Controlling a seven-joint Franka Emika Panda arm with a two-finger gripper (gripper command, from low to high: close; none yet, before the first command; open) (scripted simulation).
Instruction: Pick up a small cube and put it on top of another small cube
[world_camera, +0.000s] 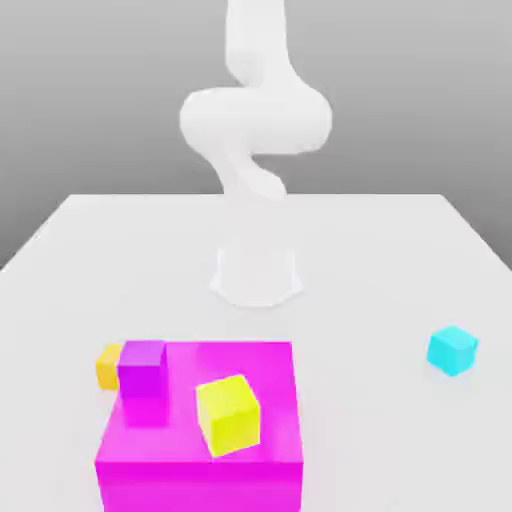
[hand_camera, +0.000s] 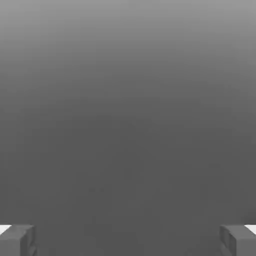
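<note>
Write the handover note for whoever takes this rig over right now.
End effector: open, nothing between its fingers.
Orange cube: on the table at the exterior view's left, behind the magenta block, partly hidden by the purple cube.
Cyan cube: alone on the table at the exterior view's right.
Done: nothing; cubes are apart.
Left: grasp orange cube, stack it on cyan cube.
</note>
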